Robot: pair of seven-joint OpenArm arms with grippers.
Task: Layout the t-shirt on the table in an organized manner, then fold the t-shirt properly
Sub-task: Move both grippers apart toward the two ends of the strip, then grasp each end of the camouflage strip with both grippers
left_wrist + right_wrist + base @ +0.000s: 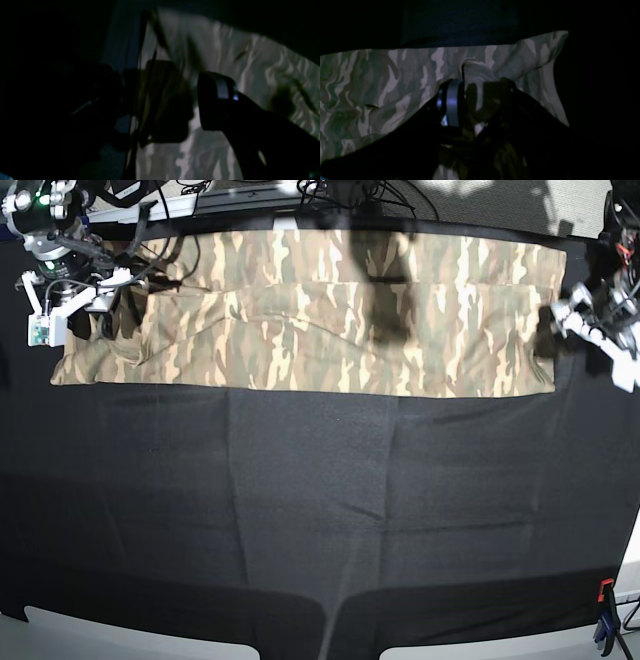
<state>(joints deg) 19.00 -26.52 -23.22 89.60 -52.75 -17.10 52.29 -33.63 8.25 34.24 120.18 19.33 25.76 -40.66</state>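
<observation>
Item one, the right gripper (105, 315): I am seeing it at the t-shirt's (310, 310) left end in the base view. In its wrist view the fingers (451, 100) are standing part open over the camouflage cloth, pinching nothing between them, so I am logging it as not clenched on the t-shirt.

Item two, the t-shirt: it is lying as a long, flattened band along the far edge of the table (320, 520), already folded lengthwise by the look of the seam line running along it. A dark shadow is falling across its middle. Everything nearer than the shirt is bare black cloth.

Item three, the left gripper (552, 330): it is sitting at the t-shirt's right end. In its wrist view the jaws are standing wide apart over the fabric, with nothing between the tips (195, 100), so I am logging it as released.

Handling note: I am judging the shirt light, soft and limp, likely to sag and wrinkle when lifted and to drag on the matte cloth. I am expecting the best hold to be at the end corners, pinching all layers together, with both ends lifted evenly.

Item four, a red and blue clamp (606, 620), well below the shirt's right end at the table's near edge.
</observation>
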